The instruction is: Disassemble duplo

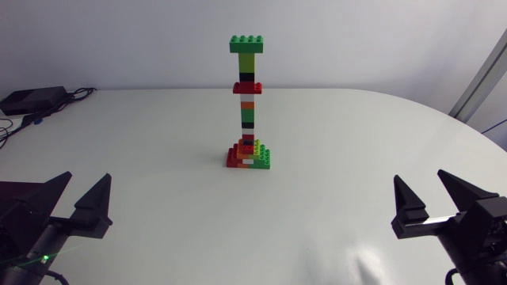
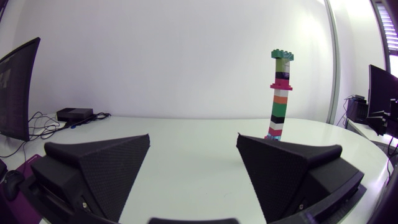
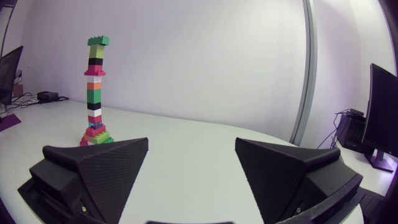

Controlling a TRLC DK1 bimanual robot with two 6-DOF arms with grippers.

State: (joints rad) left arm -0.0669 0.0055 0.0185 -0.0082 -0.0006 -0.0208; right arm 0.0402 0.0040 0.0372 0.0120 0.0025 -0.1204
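Brick tower [image 1: 249, 103]: light, stiff, tall, likely tippy. I'd pinch its green cap [image 1: 249, 44] first. Left gripper [image 1: 87, 177], right gripper [image 1: 418, 176] both spread, empty.

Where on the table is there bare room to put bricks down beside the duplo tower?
Bare table lies on both sides of the duplo tower: a wide patch toward the left gripper, another toward the right gripper, plus the strip in front of its base. Only the tower's base is crowded.

Duplo tower [image 2: 280, 99] base behind left claw [image 2: 193, 137] finger
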